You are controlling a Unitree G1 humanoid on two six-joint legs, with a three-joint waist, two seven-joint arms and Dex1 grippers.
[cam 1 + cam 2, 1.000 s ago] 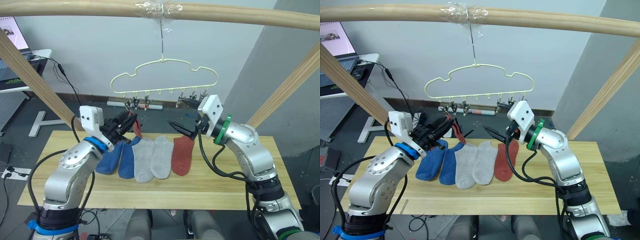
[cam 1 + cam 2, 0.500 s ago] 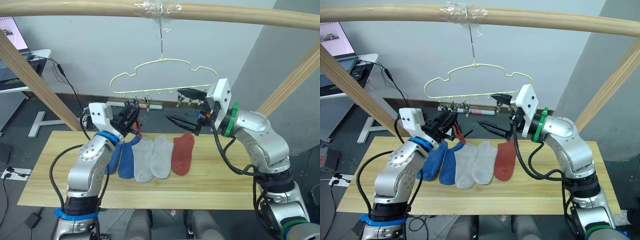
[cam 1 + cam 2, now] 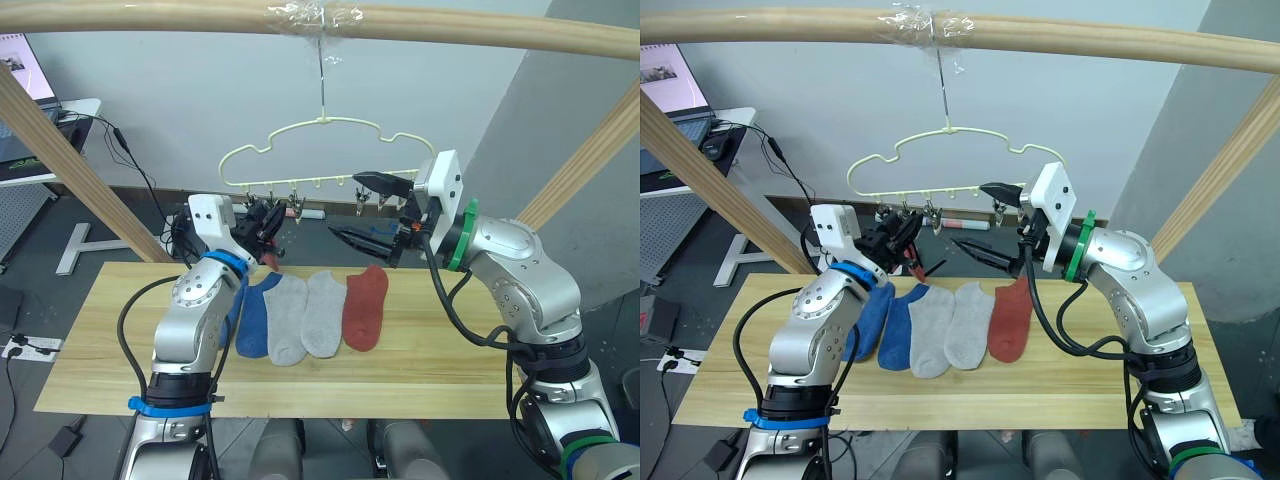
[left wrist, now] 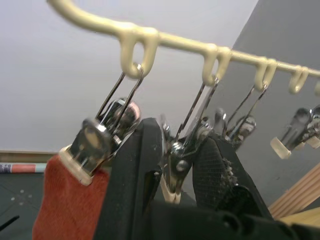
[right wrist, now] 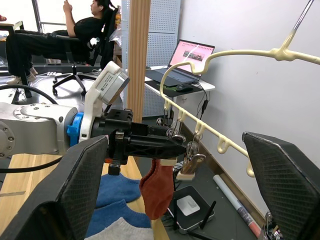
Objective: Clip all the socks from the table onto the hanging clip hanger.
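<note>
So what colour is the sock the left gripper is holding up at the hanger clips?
Rust red sock, clearest in the right wrist view, hanging below the left gripper.

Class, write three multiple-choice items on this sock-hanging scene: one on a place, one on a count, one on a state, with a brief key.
1. Where is the rust red knit sock near the left pincer?
A. hanging from a hanger clip
B. flat on the floor
C. draped over the pole

2. How many socks lie on the light wooden table?
A. two
B. five
C. eight

3. How is the right pincer?
A. shut on a sock
B. open, empty
C. shut on the hook

Key: 1 A, a grey metal clip grips it; 2 B, two blue, two grey, one red; 3 B, fingers apart, nothing between them.
</note>
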